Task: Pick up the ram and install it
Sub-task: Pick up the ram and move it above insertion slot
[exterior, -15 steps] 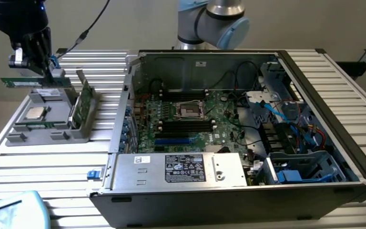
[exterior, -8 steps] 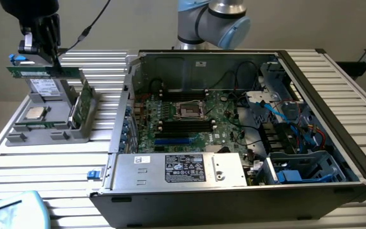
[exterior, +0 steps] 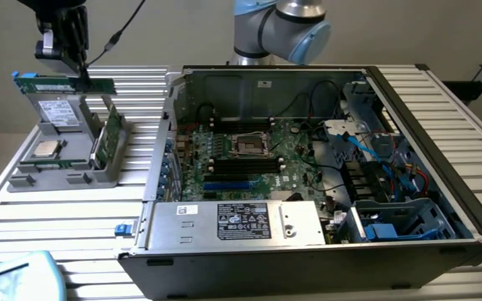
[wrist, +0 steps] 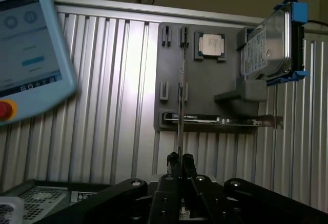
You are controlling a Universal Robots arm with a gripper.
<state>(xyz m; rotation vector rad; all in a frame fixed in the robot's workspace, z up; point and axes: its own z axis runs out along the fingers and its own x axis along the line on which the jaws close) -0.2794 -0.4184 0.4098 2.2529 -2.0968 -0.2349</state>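
One long, thin, dark-green ram stick (exterior: 57,84) is pinched between the two black fingers of the gripper (exterior: 82,75). The fingers are pressed onto its flat sides. In the exterior view the stick lies level, long side across, up near the top of a grey plastic holder tray (exterior: 57,175). I cannot tell if it is fully free of the tray.

In the wrist view the gripper (wrist: 180,157) holds the ram (wrist: 181,80) edge-on, so it looks like a thin line over the grey tray (wrist: 205,80).

A silver hard drive with blue side rails (exterior: 57,113) leans in the tray, and a small square silver chip (exterior: 47,148) lies flat below it. A wider green circuit board (exterior: 111,132) stands on its edge in the tray.

The tray sits on a table of pale metal slats (exterior: 57,213). On the exterior view's right of it stands a big open black computer case (exterior: 266,269), well apart from the ram. Inside are long black slots (exterior: 245,166) on a green board.

A light-blue tablet with a screen (exterior: 15,276) lies at the table's corner.
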